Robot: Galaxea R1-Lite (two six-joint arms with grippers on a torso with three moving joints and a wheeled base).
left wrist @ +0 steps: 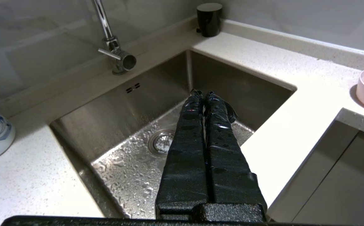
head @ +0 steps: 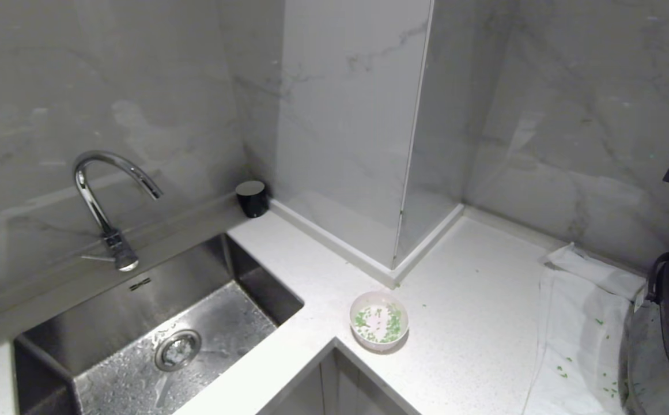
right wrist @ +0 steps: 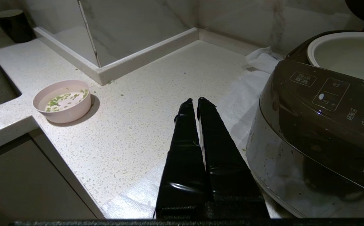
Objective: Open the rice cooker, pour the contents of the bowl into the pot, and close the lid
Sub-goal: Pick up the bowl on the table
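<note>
Bowl with green bits on counter; head view omits both arms. Wrist views: left gripper clenched, empty, over sink; right gripper clenched, empty, beside rice cooker, pot seemingly uncovered.

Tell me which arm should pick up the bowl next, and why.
Probably left: the left end effector, shut, hangs over the sink beside the bowl. The right end effector, shut, sits nearer the open rice cooker.

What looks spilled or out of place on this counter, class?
Green bits lie scattered on the white cloth and the counter beside the rice cooker, outside the bowl. A few more lie near the wall corner.
</note>
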